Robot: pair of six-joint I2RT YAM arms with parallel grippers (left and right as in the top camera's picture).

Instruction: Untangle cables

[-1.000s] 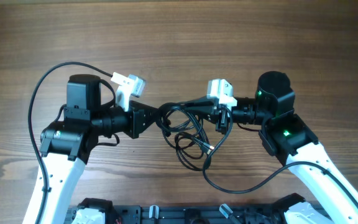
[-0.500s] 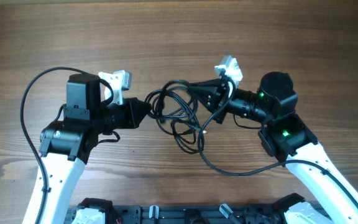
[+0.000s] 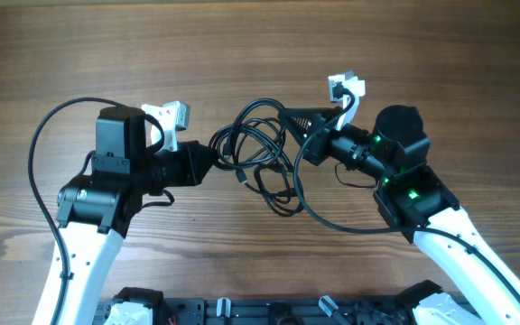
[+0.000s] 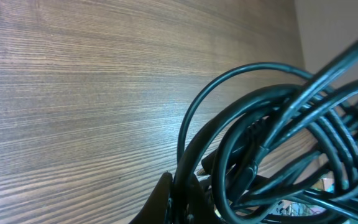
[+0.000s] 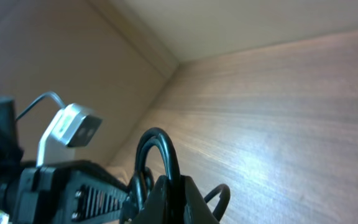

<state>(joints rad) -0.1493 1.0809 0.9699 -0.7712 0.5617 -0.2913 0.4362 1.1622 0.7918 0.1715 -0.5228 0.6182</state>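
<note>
Both arms meet over the middle of the wooden bench (image 3: 260, 45), with the cables (image 3: 262, 161) strung between them as one knotted bunch of thin black loops. The left gripper (image 3: 213, 161) points right and is clenched on the left edge of the bunch. In the left wrist view its fingertips (image 4: 174, 200) are pinched together at the bottom of the frame, and several cords (image 4: 278, 124) fan up and to the right from them, with bench (image 4: 73, 93) grain behind. The right gripper (image 3: 289, 116) points left, angled a bit toward the far side, and is clenched on the upper right part of the tangle. In the right wrist view its fingers (image 5: 173, 199) are closed and a single black loop (image 5: 157, 149) rises straight out from between them. That view also shows the left arm (image 5: 61, 186) and its white camera (image 5: 73, 127) across the bench (image 5: 278, 106). Overhead, the bunch spreads from the left gripper tip to the right gripper tip, with looser loops drooping toward the near side. Cannot tell whether those lower loops touch the bench or hang free. Individual cords and plug ends are too tangled and too small to sort out. A thicker black wire (image 3: 341, 226) curves below the right arm, and another (image 3: 39, 153) arcs round the outside of the left arm.
</note>
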